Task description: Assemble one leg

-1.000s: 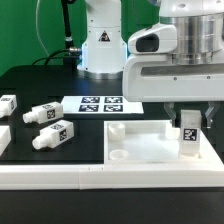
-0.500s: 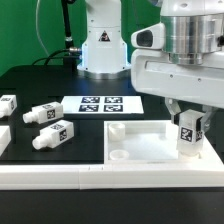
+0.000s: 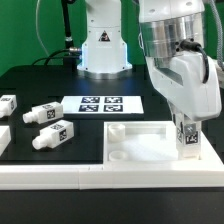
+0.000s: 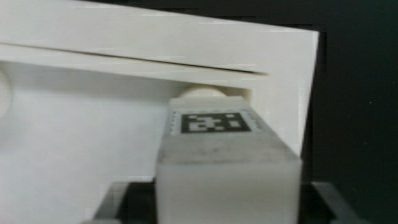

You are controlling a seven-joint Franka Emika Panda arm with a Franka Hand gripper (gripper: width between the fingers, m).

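My gripper (image 3: 187, 135) is shut on a white leg (image 3: 188, 139) with a black-and-white tag and holds it upright at the corner of the large flat white panel (image 3: 150, 145) on the exterior view's right. In the wrist view the leg (image 4: 222, 160) fills the space between my dark fingers (image 4: 121, 205), and its rounded tip meets the panel (image 4: 107, 120) near the panel's edge. Four more legs lie on the black table at the exterior view's left: one (image 3: 52, 135), another (image 3: 41, 113), a third and a fourth (image 3: 8, 103).
The marker board (image 3: 103, 104) lies flat on the table behind the panel. A white rail (image 3: 60, 178) runs along the table's front edge. The robot's white base (image 3: 103, 45) stands at the back.
My wrist has turned about the leg, so the arm's housing now leans over towards the exterior view's right. The leg has stayed at the same corner of the panel.
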